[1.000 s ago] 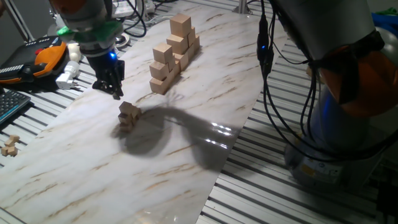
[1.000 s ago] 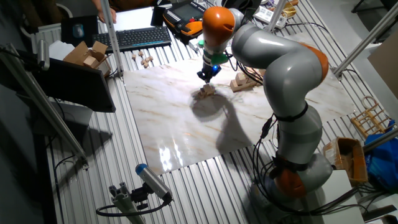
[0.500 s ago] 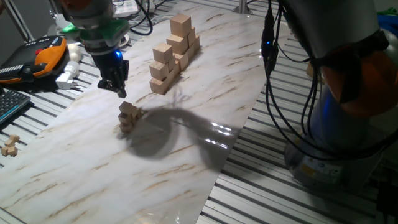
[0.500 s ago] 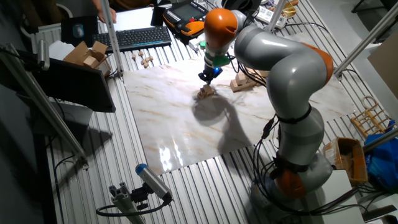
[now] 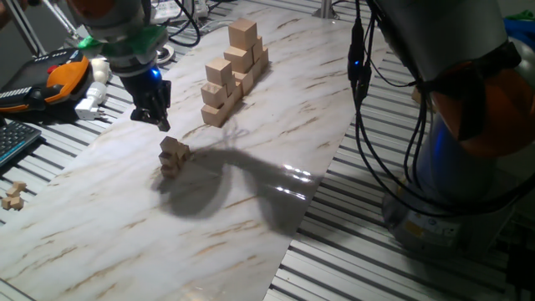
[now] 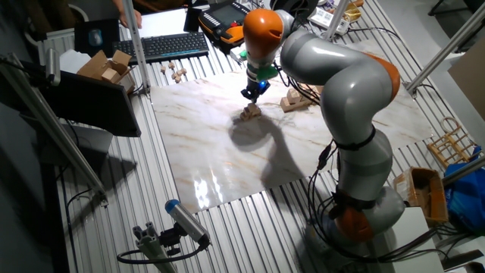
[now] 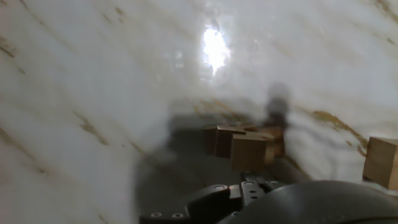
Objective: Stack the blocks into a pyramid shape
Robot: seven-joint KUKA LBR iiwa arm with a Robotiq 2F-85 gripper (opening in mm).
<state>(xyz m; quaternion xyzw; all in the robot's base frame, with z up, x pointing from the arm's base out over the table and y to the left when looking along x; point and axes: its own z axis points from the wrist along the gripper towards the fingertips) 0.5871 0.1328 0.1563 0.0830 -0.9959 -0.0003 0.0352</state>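
Observation:
The small light-wood blocks (image 5: 174, 156) stand in a small stepped pile on the marble board, with one cube on top. The pile also shows in the other fixed view (image 6: 251, 112) and in the hand view (image 7: 247, 145). My gripper (image 5: 157, 122) hangs just above and behind the pile, apart from it, and it also shows in the other fixed view (image 6: 251, 94). Its fingers are fully shut and hold nothing. In the hand view only the hand's dark body shows at the bottom edge.
A tall staircase stack of larger pale cubes (image 5: 234, 71) stands on the far side of the board (image 5: 251, 192); one of them shows at the hand view's right edge (image 7: 380, 163). A few loose small pieces (image 5: 12, 196) lie off the board at left. Keyboard, cables and tools lie behind.
My gripper has barely moved. The pile has not moved.

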